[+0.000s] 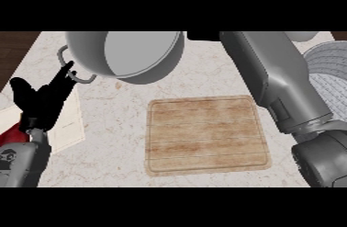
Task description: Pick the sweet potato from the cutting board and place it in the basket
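Left hand (41,99): I'm seeing it resting at the left edge, fingers straight and pointing up, holding nothing.
Right arm (278,79): it's stretching far to the top edge; its hand isn't showing.
Cutting board (207,135): lying bare at centre.
Sweet potato: I can't find it.
Basket (332,79): sitting at the far right, partly hidden behind the arm.
Pot (129,53): sitting far left of the board.

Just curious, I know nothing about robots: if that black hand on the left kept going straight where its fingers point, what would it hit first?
Probably the grey pot's small loop handle. The left hand points up-right toward it, though depth is unclear.
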Controlling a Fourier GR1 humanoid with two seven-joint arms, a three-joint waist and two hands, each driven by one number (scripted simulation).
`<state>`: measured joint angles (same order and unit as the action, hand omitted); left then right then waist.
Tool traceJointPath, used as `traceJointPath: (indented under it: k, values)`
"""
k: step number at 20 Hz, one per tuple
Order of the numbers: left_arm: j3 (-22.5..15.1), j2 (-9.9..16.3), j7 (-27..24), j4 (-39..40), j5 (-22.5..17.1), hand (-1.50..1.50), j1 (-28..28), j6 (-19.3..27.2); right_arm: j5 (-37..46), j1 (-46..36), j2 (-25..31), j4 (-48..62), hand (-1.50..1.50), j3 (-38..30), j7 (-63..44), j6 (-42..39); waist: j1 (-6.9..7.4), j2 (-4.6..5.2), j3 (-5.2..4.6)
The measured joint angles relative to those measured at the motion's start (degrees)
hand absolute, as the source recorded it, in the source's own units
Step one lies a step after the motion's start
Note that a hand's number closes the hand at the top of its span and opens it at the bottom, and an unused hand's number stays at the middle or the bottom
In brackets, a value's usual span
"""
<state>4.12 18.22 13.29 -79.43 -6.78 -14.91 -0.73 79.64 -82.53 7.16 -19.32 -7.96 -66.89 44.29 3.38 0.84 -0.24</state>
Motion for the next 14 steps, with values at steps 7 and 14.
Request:
traceJointPath:
  k: [7,14]
  values:
    - [-0.1,-1.0,-0.4,-0.2,0.9,0.0,-0.4,1.4,6.1,-4.2,5.8,3.4,1.5,-0.7,-3.4,-1.4,-0.58,0.06,0.18]
    - [0.7,-0.2,-0.5,-0.1,0.4,0.0,0.8,0.5,10.8,-5.7,11.6,6.6,1.5,-1.4,-5.9,-4.0,-0.92,-0.07,0.16]
